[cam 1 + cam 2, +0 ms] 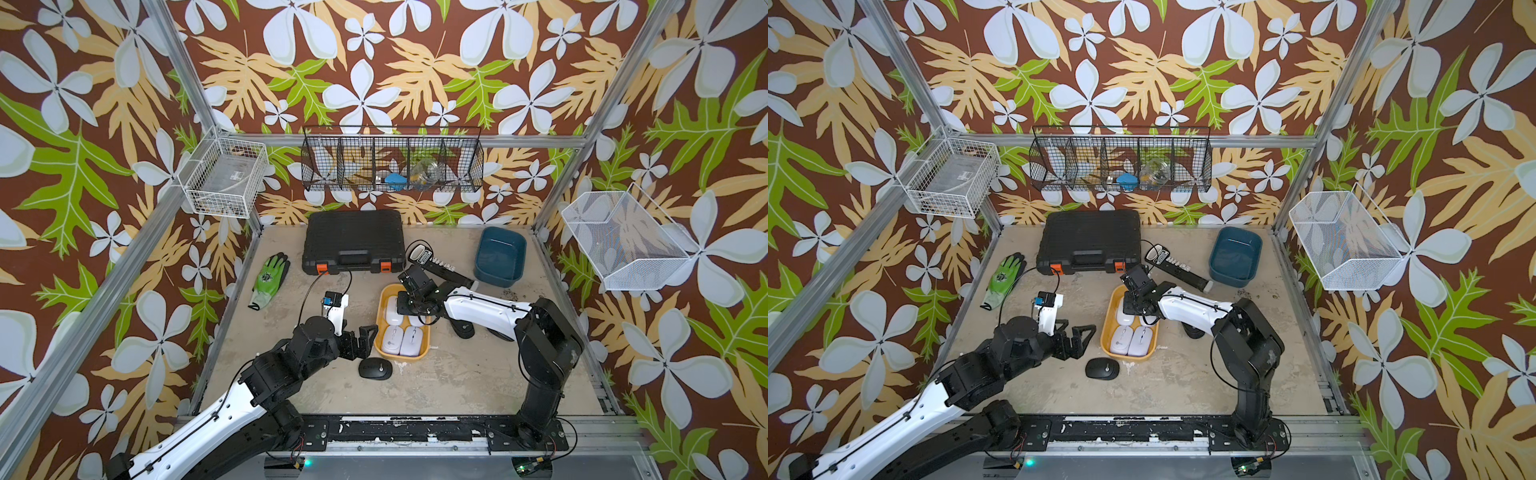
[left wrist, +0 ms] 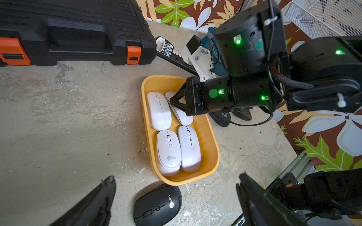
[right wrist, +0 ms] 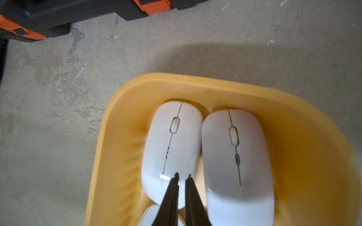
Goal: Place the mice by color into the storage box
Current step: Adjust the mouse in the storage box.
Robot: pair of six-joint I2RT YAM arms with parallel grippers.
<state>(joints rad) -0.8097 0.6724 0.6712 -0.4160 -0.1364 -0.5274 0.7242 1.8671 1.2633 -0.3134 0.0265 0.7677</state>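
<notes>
A yellow storage box (image 1: pixel 427 332) (image 2: pixel 212 140) (image 3: pixel 121 137) in the middle of the table holds several white mice, two in the far half (image 3: pixel 172 148) (image 3: pixel 237 156) and two in the near half (image 2: pixel 168 150) (image 2: pixel 189 148). My right gripper (image 3: pixel 183 175) (image 2: pixel 174 101) hangs just over the far-left white mouse, slightly open with nothing between its fingers. A black mouse (image 1: pixel 375 368) (image 1: pixel 1102 368) (image 2: pixel 157 205) lies on the table in front of the box. My left gripper (image 2: pixel 176 177) (image 1: pixel 361 343) hovers open above it, apart from it.
A black tool case (image 1: pixel 353 241) and a blue bin (image 1: pixel 500 255) stand at the back. A black-and-white remote-like device (image 1: pixel 436 264) lies between them. A green glove (image 1: pixel 268 280) is at the left. Dark rounded shapes (image 2: pixel 223 119) lie under the right arm beside the box.
</notes>
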